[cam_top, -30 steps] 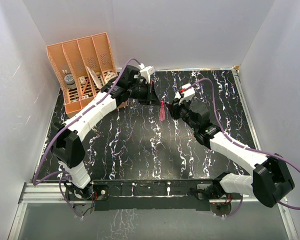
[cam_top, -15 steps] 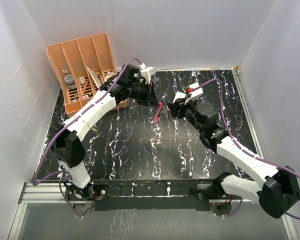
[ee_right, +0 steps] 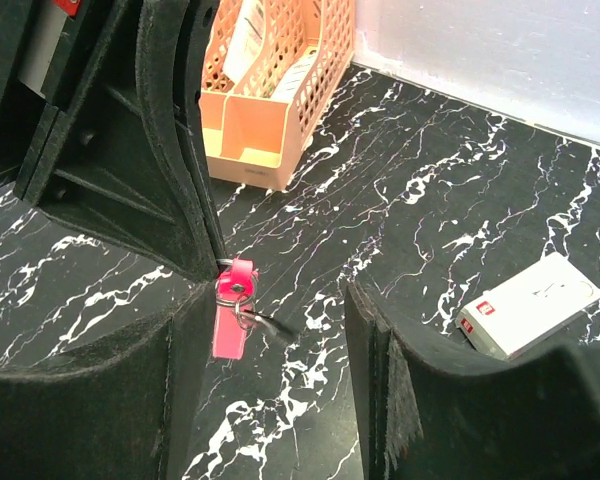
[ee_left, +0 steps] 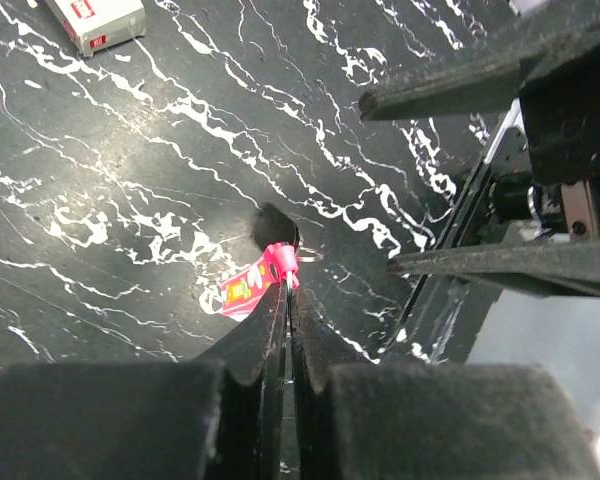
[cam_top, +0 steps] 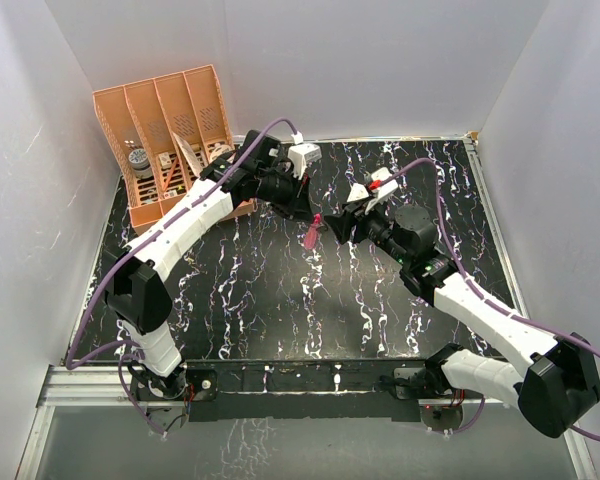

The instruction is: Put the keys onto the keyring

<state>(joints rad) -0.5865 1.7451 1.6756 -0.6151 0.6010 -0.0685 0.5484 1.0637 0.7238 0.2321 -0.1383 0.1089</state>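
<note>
Spread wide and empty at the right pincer [ee_right: 275, 325], just beside the keyring [ee_right: 230, 312]. Pinched by its pink tag in the closed left pincer [ee_left: 286, 303], dangling above the surface [ee_left: 130, 150]. Farther back: white box [ee_right: 530, 305], orange rack [ee_right: 280, 90].

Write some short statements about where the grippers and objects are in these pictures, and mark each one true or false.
1. The left gripper is shut on the keyring, at its pink tag. True.
2. The right gripper is shut on a key. False: its jaws stand open and grip nothing.
3. The white box lies on the table, apart from both grippers. True.
4. The orange organizer stands at the near right corner of the table. False: it stands at the far left corner, behind the left arm.
</note>
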